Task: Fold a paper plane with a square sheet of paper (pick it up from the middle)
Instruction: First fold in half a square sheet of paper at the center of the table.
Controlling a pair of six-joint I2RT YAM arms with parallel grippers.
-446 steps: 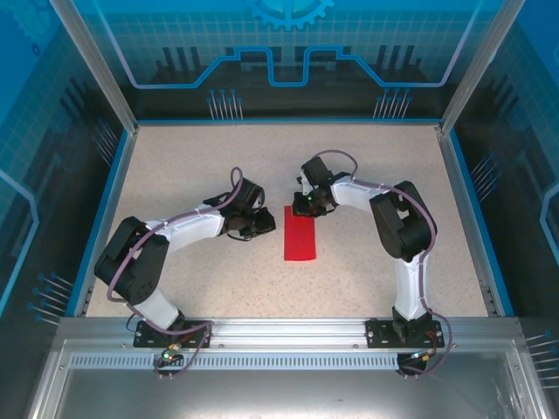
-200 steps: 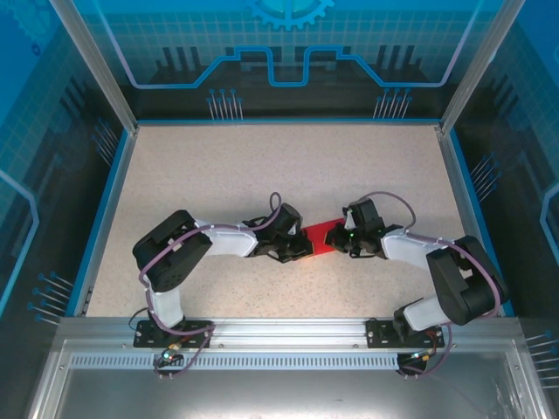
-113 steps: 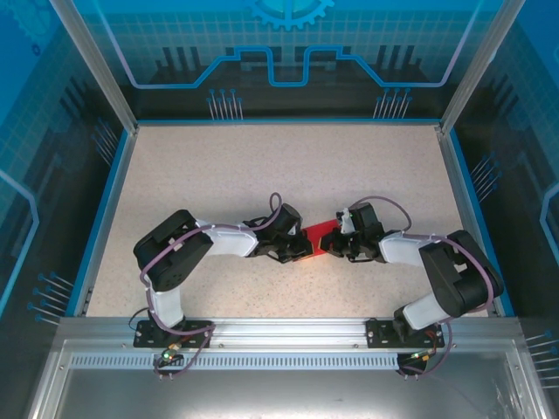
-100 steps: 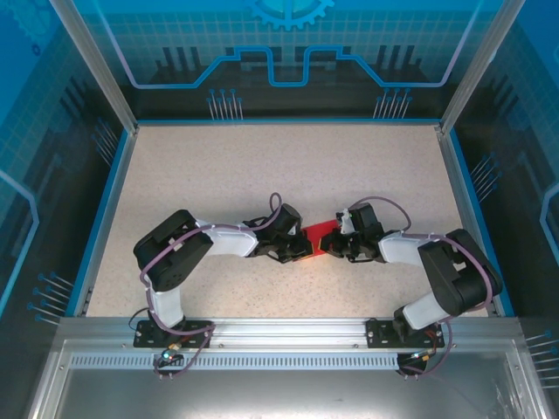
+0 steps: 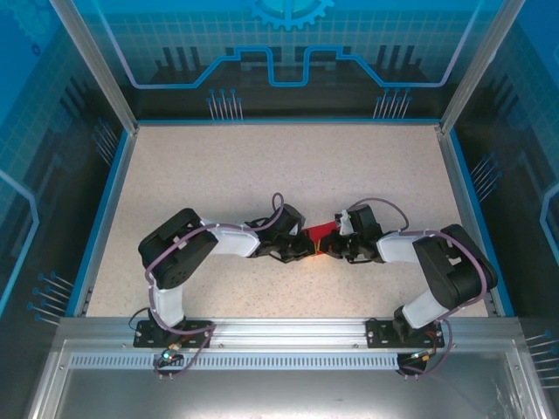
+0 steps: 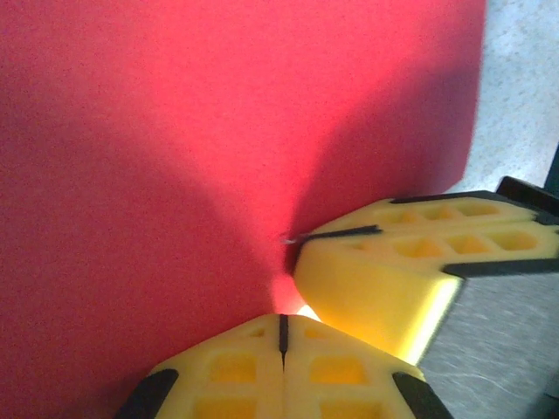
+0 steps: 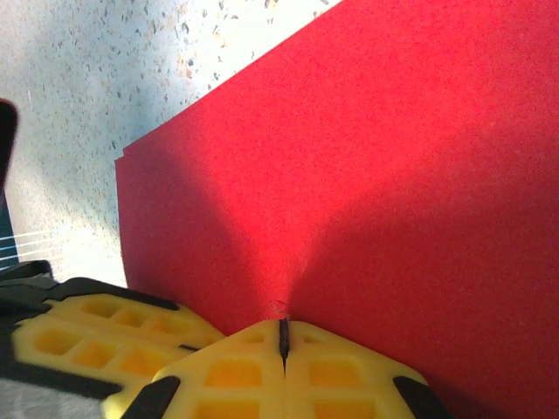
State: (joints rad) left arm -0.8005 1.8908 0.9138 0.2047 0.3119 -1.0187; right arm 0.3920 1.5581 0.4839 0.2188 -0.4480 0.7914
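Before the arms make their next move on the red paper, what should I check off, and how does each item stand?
1. Left gripper shut on the folded red sheet: ok, closed with the paper puckered at its tip.
2. Right gripper shut on the sheet: ok, same pucker.
3. Clearance between the two grippers: not ok, their yellow pads sit side by side at nearly one pinch spot; whether they touch cannot be told.
4. Layer edges aligned: not ok, a slight stagger shows at the corner in the right wrist view.
5. Sheet lifted off the speckled table: cannot tell.
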